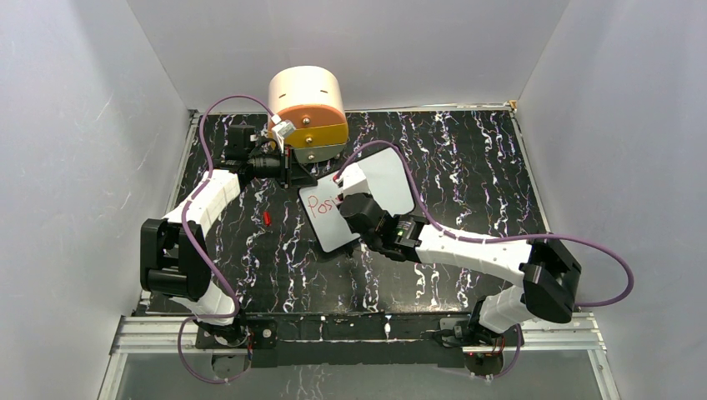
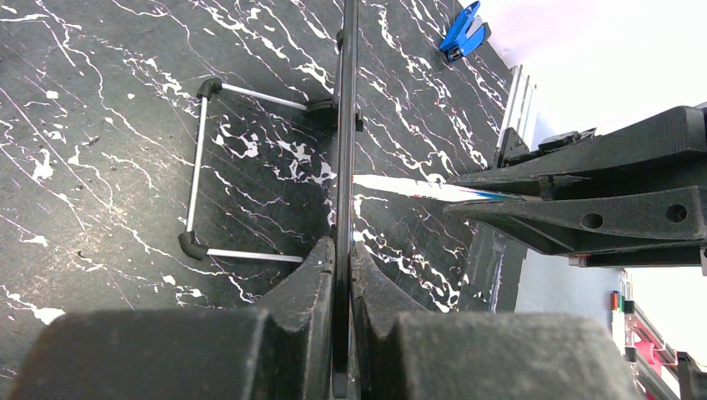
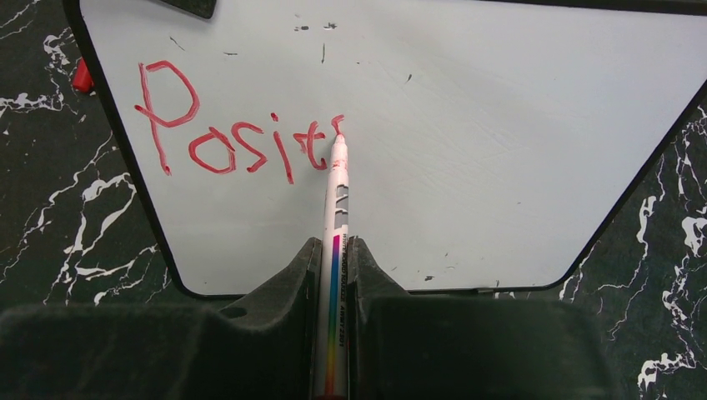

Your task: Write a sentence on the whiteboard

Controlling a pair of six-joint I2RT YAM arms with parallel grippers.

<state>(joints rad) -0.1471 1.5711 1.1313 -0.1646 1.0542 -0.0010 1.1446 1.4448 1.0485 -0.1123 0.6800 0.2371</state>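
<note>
Whiteboard point(image 1: 390, 179) held up over middle of table point(image 1: 483, 167), just near of drawer unit point(image 1: 307, 112), left gripper point(image 2: 343, 250) clamping its far-left edge, right gripper point(image 3: 335, 250) pinching marker point(image 3: 337, 192), tip touching board at end of red sentence point(image 3: 233, 142) reading "Posit", small red object point(image 1: 267, 218) lying left of board.

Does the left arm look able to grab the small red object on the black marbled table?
Probably not yet: the left claw is shut on the rim of the white black-rimmed whiteboard; nothing covers the small red object itself.
</note>
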